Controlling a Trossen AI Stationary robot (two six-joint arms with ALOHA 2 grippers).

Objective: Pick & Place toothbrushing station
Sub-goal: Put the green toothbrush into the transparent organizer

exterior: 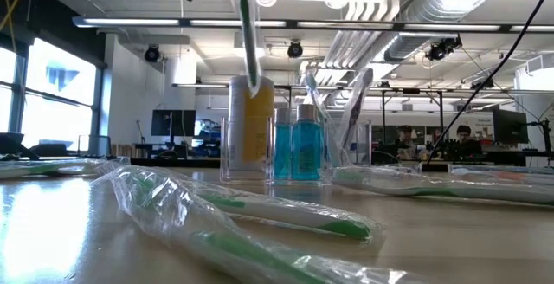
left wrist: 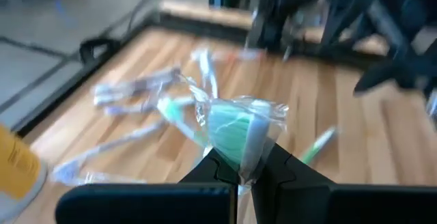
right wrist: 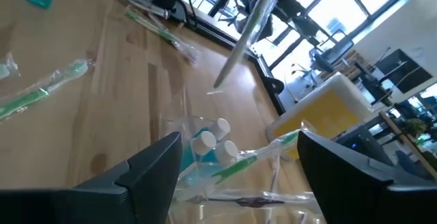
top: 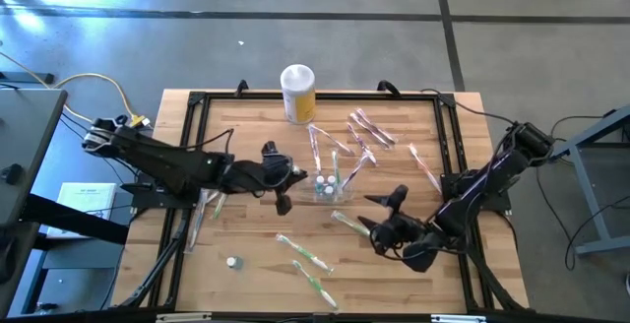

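The see-through holder (top: 331, 186) stands mid-table with three blue bottles (exterior: 294, 150) and several toothbrushes in it; it also shows in the right wrist view (right wrist: 205, 149). My left gripper (top: 282, 181) is just to the holder's left, above the table, and is shut on a wrapped green toothbrush (exterior: 248, 41). The same toothbrush shows in the left wrist view (left wrist: 239, 132) and the right wrist view (right wrist: 242, 39). My right gripper (top: 380, 217) is open and empty, high above the table on the holder's near right side, with its fingers pointing toward the holder (right wrist: 239, 162). My left gripper pinches the wrapped toothbrush at its upper end (left wrist: 240, 161) between its two fingers, through the clear wrapper. The fingers point more sideways than down. The toothbrush hangs below them, slightly tilted and clear of the table, with its lower end (exterior: 253, 83) above the holder's height.
A yellow canister with a white lid (top: 298, 92) stands at the far edge. Pink wrapped toothbrushes (top: 369, 131) lie at the far right. Green ones lie near the front (top: 305, 259), and one lies at the left (top: 207, 205). A small blue bottle with a white cap (top: 233, 261) stands front left.
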